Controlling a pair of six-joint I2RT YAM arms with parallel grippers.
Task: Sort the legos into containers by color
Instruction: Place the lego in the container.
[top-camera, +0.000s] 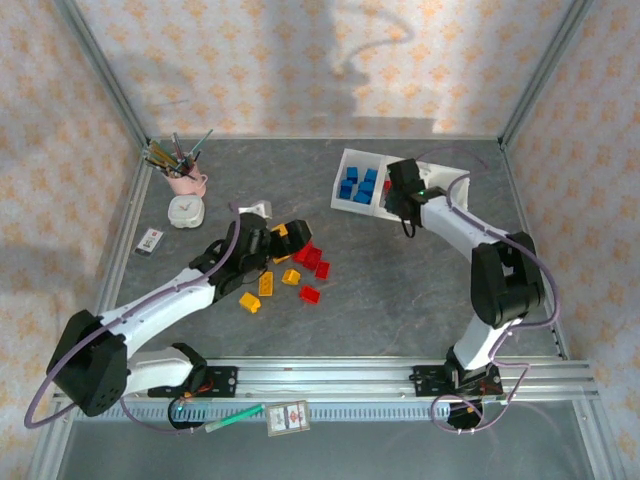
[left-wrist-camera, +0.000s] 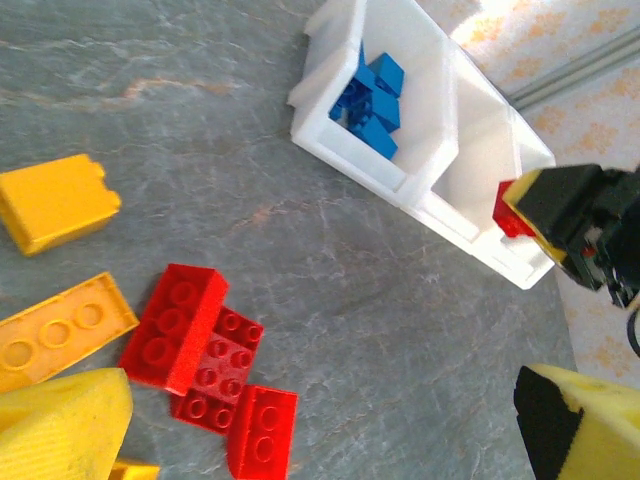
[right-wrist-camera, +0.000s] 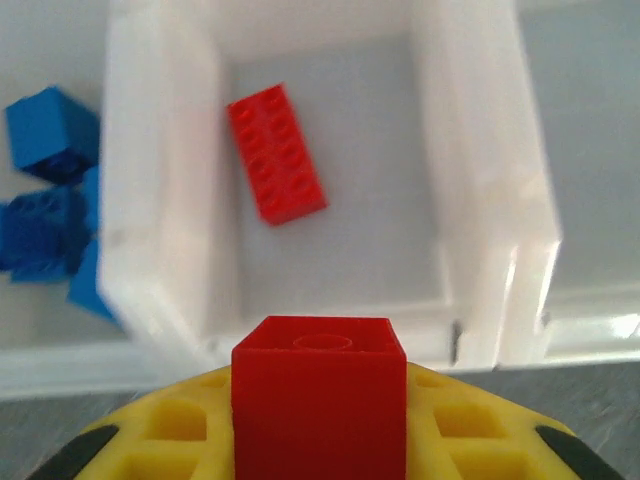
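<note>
Blue legos (left-wrist-camera: 368, 100) in end compartment (left-wrist-camera: 420, 80), red brick (right-wrist-camera: 277, 152) adjacent

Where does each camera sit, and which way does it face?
Top external: overhead at the near edge, facing down at the table; left arm, right arm show.
Left wrist: low over loose red bricks, facing the tray; its yellow fingers at bottom corners.
Right wrist: over the tray's middle compartment, facing down; its fingers clamp a red brick.
Shared by all: the tray's blue bricks.
</note>
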